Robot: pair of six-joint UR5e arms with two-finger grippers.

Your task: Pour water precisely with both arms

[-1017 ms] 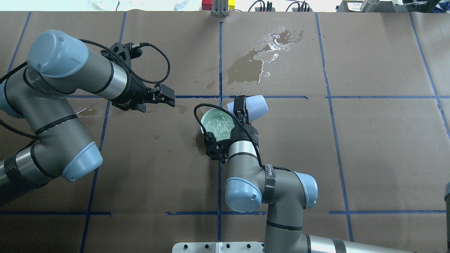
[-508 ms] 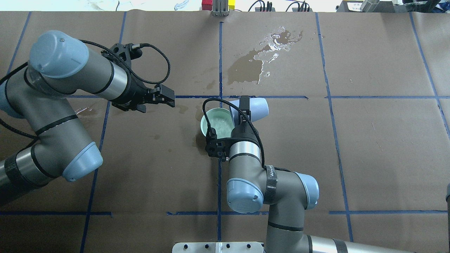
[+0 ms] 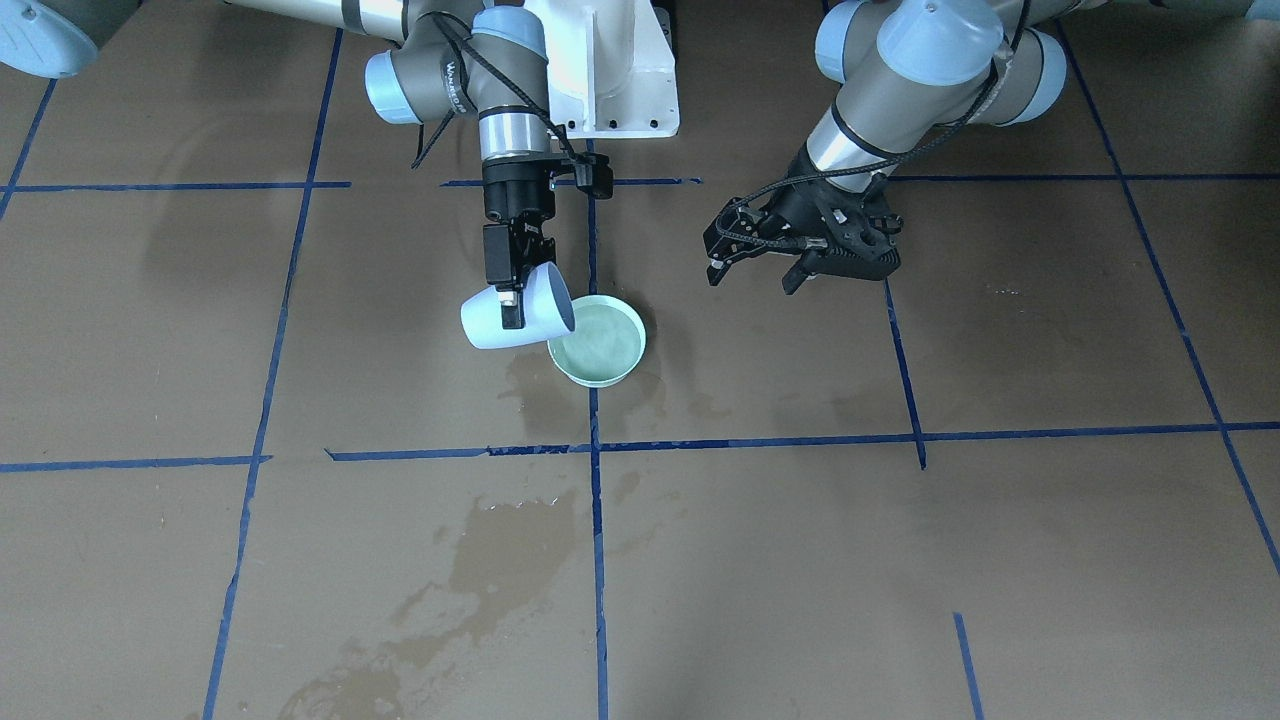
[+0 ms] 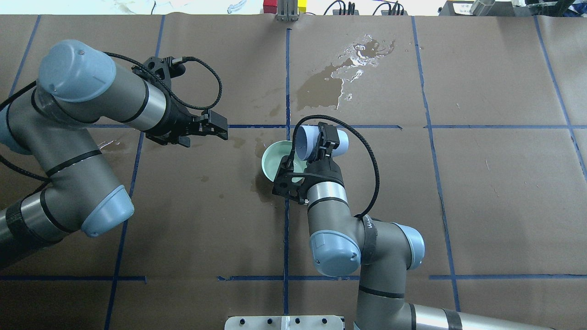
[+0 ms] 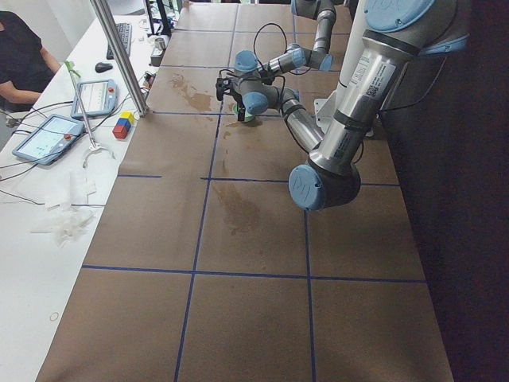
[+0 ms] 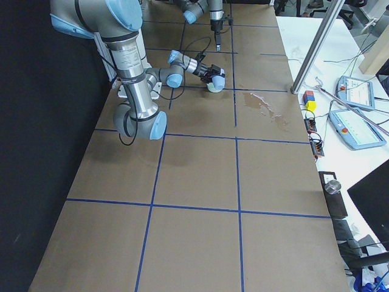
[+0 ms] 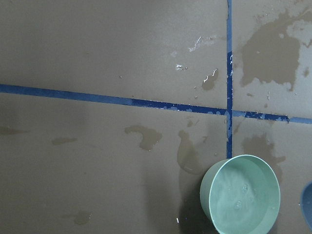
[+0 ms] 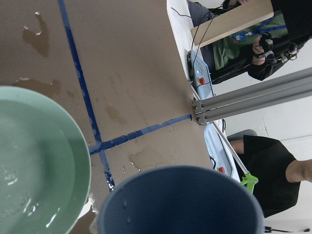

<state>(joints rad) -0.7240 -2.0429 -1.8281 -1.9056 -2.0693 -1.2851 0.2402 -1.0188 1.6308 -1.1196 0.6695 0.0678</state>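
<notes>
My right gripper (image 4: 321, 142) is shut on a pale blue cup (image 4: 306, 142) and holds it on its side well above the table, its mouth over the rim of a mint green bowl (image 4: 271, 161). In the front view the right gripper (image 3: 512, 305) holds the cup (image 3: 495, 325) left of the bowl (image 3: 610, 372). Water (image 7: 239, 195) lies in the bowl (image 7: 210, 187) with faint ripples, and it also shows in the right wrist view (image 8: 19, 175). My left gripper (image 4: 222, 127) is open and empty, left of the bowl; in the front view the left gripper (image 3: 755, 272) hangs above the table.
A large wet spill (image 4: 339, 78) lies beyond the bowl, also in the front view (image 3: 500, 560). Small damp stains (image 4: 261, 185) ring the bowl. The white pedestal (image 3: 620, 70) stands at the robot's side. Tablets (image 5: 48, 137), coloured blocks (image 5: 123, 125) and a post (image 5: 119, 56) line the far edge.
My right wrist has turned and shifted right, so the cup's open mouth now shows from above. The water's ripples have calmed. The left arm has not moved.
</notes>
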